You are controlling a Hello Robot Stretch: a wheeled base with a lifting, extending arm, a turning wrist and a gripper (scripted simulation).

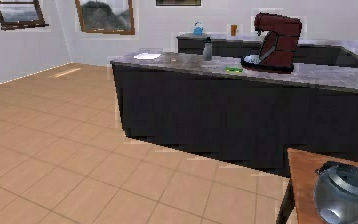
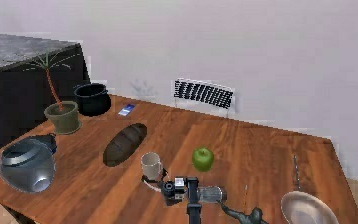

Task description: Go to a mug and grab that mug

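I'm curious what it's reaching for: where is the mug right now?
In the arm side view, the mug stands on the wooden table left of centre, between the dark loaf and the green apple, near the end effector.

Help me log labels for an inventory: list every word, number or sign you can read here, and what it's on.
No text here can be read.
Small blue item on the wooden table: any print too small to read.
White mug: plain side, no lettering seen.
White squares at the arm's end: black marks, not letters.
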